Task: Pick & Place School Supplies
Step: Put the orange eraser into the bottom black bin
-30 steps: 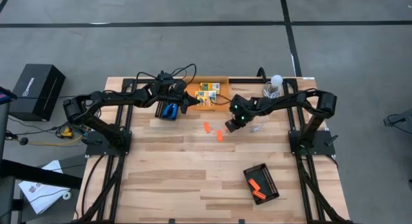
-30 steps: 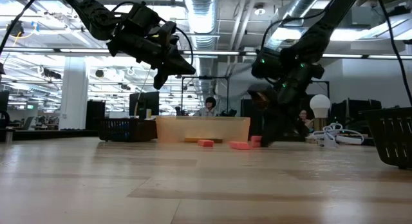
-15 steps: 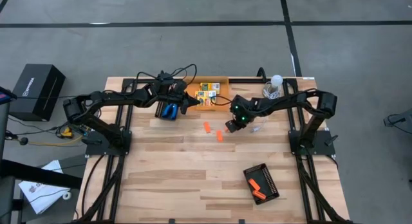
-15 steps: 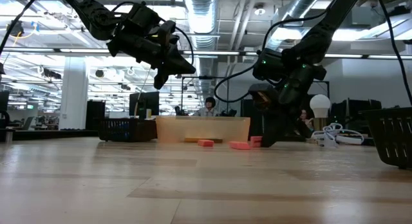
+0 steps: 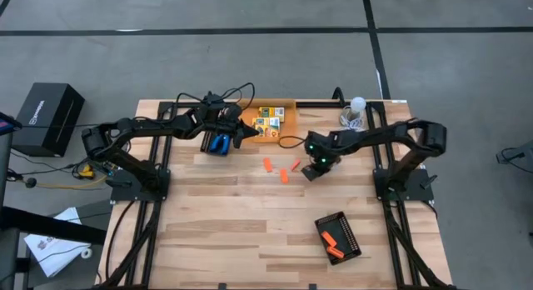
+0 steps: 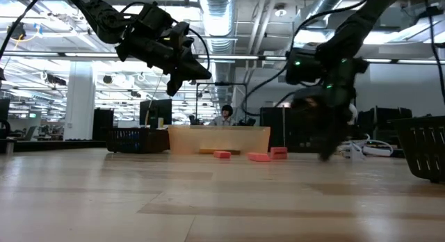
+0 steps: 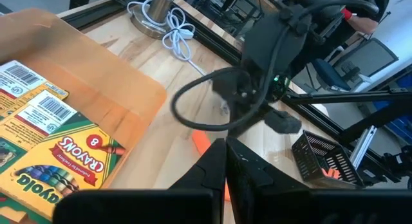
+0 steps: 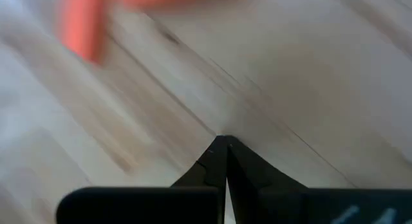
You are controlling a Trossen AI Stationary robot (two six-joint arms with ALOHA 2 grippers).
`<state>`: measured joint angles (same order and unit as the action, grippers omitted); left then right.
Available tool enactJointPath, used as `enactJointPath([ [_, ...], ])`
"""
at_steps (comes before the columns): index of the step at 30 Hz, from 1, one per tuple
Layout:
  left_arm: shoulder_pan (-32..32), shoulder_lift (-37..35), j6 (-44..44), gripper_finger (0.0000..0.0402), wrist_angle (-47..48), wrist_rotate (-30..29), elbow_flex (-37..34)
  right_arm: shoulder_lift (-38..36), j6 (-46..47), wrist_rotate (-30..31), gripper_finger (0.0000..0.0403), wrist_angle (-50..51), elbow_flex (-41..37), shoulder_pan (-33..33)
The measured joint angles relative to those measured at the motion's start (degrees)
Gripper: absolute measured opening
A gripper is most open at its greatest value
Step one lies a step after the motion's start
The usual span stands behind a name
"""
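Yellow-and-green crayon boxes (image 5: 269,120) (image 7: 58,147) lie flat in an orange tray (image 5: 287,102). Blue-handled pliers (image 5: 221,144) sit in a small black tray. Three short orange sticks (image 5: 266,164) (image 5: 283,176) (image 5: 295,164) lie flat on the wood, and the low view shows them too (image 6: 259,156). My left gripper (image 5: 242,130) (image 7: 225,143) is shut and hangs in the air at the orange tray's left edge. My right gripper (image 5: 309,173) (image 8: 225,142) is shut, points down and stands just over bare wood right of the sticks. Two blurred sticks show beyond it.
A black ridged tray (image 5: 339,237) holding orange sticks lies near the table's near right part. A white cable with a round bulb (image 5: 354,111) sits at the far right corner. Bare wood spreads across the near half of the table (image 5: 233,232). People sit in the room beyond.
My right gripper has swung from over the sticks toward the table's right and slightly nearer, staying low. The third orange stick, which the gripper stood over in the high view, now lies in plain sight. The left arm has kept still.
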<state>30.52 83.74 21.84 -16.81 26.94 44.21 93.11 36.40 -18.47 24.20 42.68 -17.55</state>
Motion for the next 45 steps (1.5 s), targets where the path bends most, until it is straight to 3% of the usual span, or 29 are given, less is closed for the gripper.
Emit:
enactJointPath([
  [2,0.2,0.0,-0.1,0.0002,0.0,0.0,0.0,-2.7,-1.2,1.6,0.0,3.9,-0.6,0.0],
  [7,0.9,0.0,-0.5,0.0002,-0.1,0.0,0.0,-13.3,-4.0,3.9,0.0001,2.3,-1.3,-1.1],
  [10,1.1,0.0,-0.8,0.0002,-0.2,0.0,0.0,-18.9,-10.6,3.5,0.0016,-1.7,-0.8,-1.8],
  [13,1.1,0.0,-1.7,0.0002,-0.5,0.0,0.0,-20.8,-20.5,3.6,0.0051,0.9,1.8,-2.0],
  [20,1.1,0.0,-1.6,0.0002,-0.4,0.0,0.0,-12.9,-45.2,5.3,0.0155,18.4,11.9,-2.3],
  [26,1.1,0.0,-1.5,0.0002,-0.4,0.0,0.0,-2.1,-61.0,7.8,0.0208,23.5,19.3,-3.3],
  [35,1.1,0.0,-0.3,0.0002,-0.3,0.0,0.0,7.1,-71.6,5.4,0.0182,23.5,26.9,-3.9],
  [45,1.1,0.0,-0.4,0.0002,-0.3,0.0,0.0,7.6,-73.0,3.0,0.0159,22.4,27.2,-1.4],
])
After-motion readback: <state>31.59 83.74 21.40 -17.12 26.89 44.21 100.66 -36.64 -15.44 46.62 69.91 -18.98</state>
